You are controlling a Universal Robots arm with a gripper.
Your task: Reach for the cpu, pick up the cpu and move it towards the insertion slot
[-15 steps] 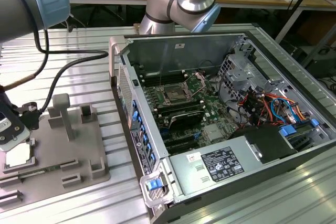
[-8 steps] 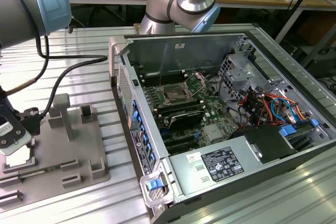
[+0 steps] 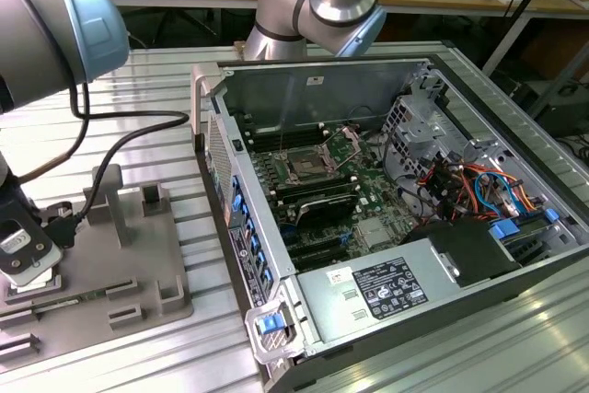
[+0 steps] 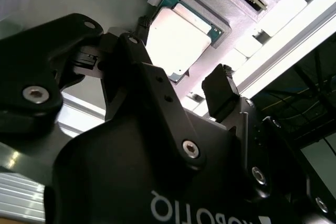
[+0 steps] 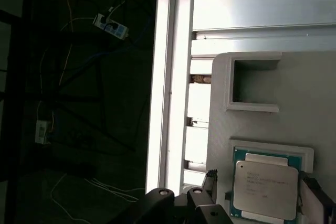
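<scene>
Cpu [image 5: 265, 187]: flat in a square recess of the grey fixture [image 3: 138, 264], not lifted.
Gripper [image 4: 181, 59]: over that recess, fingers [image 4: 220, 95] spread, one beside each opposite edge of the cpu, not clamped on it.
Slot [image 3: 306, 167]: well apart from the fixture, toward the exterior view's right, inside the case [image 3: 313, 89].

An open computer case [image 3: 313, 89] sits on a ribbed metal counter [image 3: 156, 80], with a grey plastic fixture [image 3: 120, 264] toward the exterior view's left.
</scene>
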